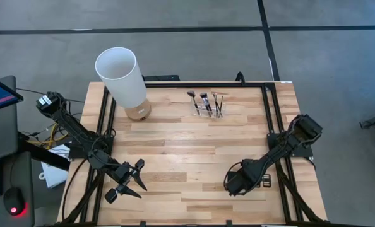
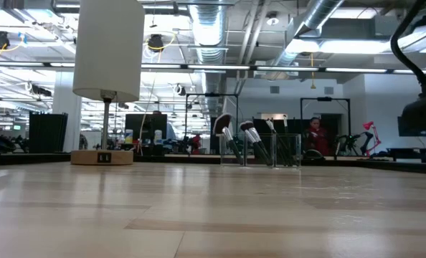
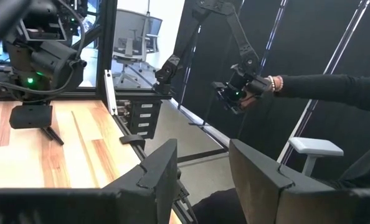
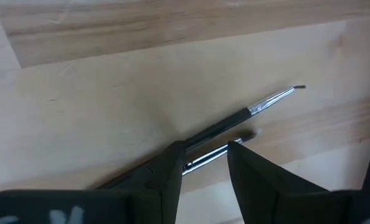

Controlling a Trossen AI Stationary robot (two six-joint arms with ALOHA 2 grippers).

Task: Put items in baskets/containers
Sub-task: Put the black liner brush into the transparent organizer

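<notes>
Overhead, the clear brush holder (image 1: 208, 108) at the desk's (image 1: 194, 151) far middle already carries several brushes (image 1: 204, 99); the left gripper (image 1: 132, 181) waits near left, fingers apart; the right gripper (image 1: 233, 184) hangs near right. Low down, the brushes stand upright in the holder. At the right wrist, parted fingers straddle two thin brushes (image 4: 247, 115) lying on the desk, unclamped; these remain, I judge.

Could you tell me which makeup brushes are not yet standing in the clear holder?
The two thin brushes lying flat on the table under the right gripper; the others stand in the holder.
</notes>
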